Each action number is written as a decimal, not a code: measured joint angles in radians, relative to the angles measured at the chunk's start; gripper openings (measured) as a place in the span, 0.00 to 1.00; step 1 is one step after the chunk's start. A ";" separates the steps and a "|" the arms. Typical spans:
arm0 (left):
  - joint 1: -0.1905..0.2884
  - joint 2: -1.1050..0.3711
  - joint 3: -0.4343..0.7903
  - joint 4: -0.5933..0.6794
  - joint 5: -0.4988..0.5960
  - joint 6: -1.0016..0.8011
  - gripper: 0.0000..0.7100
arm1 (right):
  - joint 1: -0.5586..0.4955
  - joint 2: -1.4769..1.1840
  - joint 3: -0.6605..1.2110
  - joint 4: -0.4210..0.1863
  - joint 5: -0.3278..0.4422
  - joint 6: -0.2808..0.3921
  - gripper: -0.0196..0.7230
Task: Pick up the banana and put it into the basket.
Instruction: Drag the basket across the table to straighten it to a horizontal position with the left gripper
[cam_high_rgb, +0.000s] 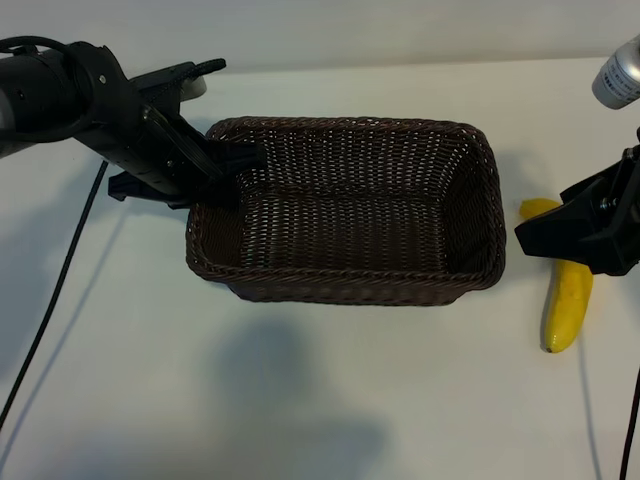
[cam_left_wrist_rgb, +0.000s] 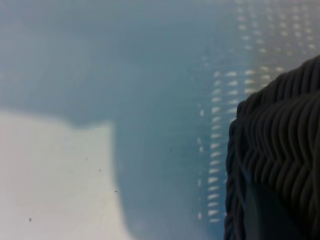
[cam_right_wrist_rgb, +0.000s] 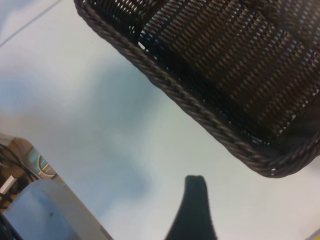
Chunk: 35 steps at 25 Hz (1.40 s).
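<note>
Exterior view first: the banana (cam_high_rgb: 568, 300) lies flat on the white table (cam_high_rgb: 330, 400), well to the right of the basket (cam_high_rgb: 345, 285) and clear of it, its length running roughly toward and away from the camera. Its upper stretch is hidden behind the right gripper (cam_high_rgb: 545, 232), which hangs well above it with its jaws spread wide and nothing between them. One dark fingertip (cam_right_wrist_rgb: 195, 200) shows in the right wrist view, over bare table, with the basket's rim corner beyond it.

The basket sits near the middle of the table, dark brown wicker with sloping sides, and nothing lies in it. At its left end is the left gripper (cam_high_rgb: 235, 165), angled down, its jaws drawn close together at the basket's left rim (whether they actually pinch the weave or only rest against it cannot be told). The left wrist view shows that rim's weave right up against the camera, with a dark finger (cam_left_wrist_rgb: 272, 215) lying on it and shadowed table beside.

A black cable (cam_high_rgb: 55, 290) trails across the table at the far left.
</note>
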 joint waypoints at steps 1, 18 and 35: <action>0.000 0.000 0.000 0.000 -0.005 0.001 0.21 | 0.000 0.000 0.000 0.000 -0.001 0.000 0.81; 0.000 0.041 0.000 0.000 -0.026 0.009 0.21 | 0.000 0.000 0.000 0.000 -0.003 0.000 0.81; 0.000 0.041 0.000 -0.012 -0.073 0.023 0.24 | 0.000 0.000 0.000 -0.001 -0.008 0.000 0.81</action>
